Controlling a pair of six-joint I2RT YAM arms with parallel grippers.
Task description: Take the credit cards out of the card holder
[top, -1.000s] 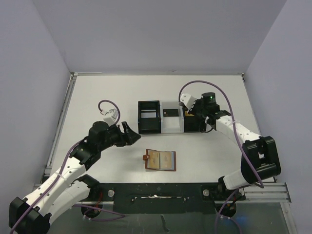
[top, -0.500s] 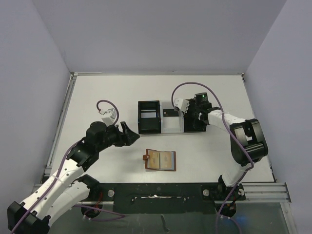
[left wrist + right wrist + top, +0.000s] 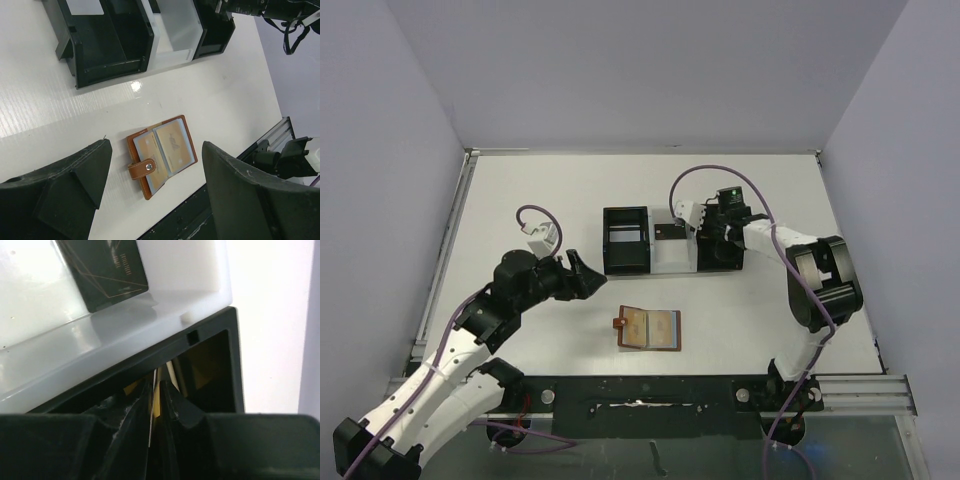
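The card holder (image 3: pixel 648 328) lies open on the table, a brown leather bifold (image 3: pixel 136 150) with its snap tab toward the left. Gold credit cards (image 3: pixel 172 146) sit in both blue-grey pockets. My left gripper (image 3: pixel 156 145) hangs open above it, up and to its left in the top view (image 3: pixel 589 272), with nothing between its fingers. My right gripper (image 3: pixel 720 247) reaches down into the tray's right black compartment. In the right wrist view its jaws (image 3: pixel 157 387) stand a narrow gap apart, with one gold credit card (image 3: pixel 158 402) on edge between them, against the left finger.
A three-compartment tray (image 3: pixel 625 212) stands behind the card holder. A small black card (image 3: pixel 107 270) lies in its white middle compartment (image 3: pixel 670 258). More gold cards (image 3: pixel 200 372) lean inside the right black compartment. A black rail (image 3: pixel 640 392) runs along the near table edge.
My right arm has swung its forearm left toward the tray, and its jaws have parted slightly round the card. The left arm has barely shifted.
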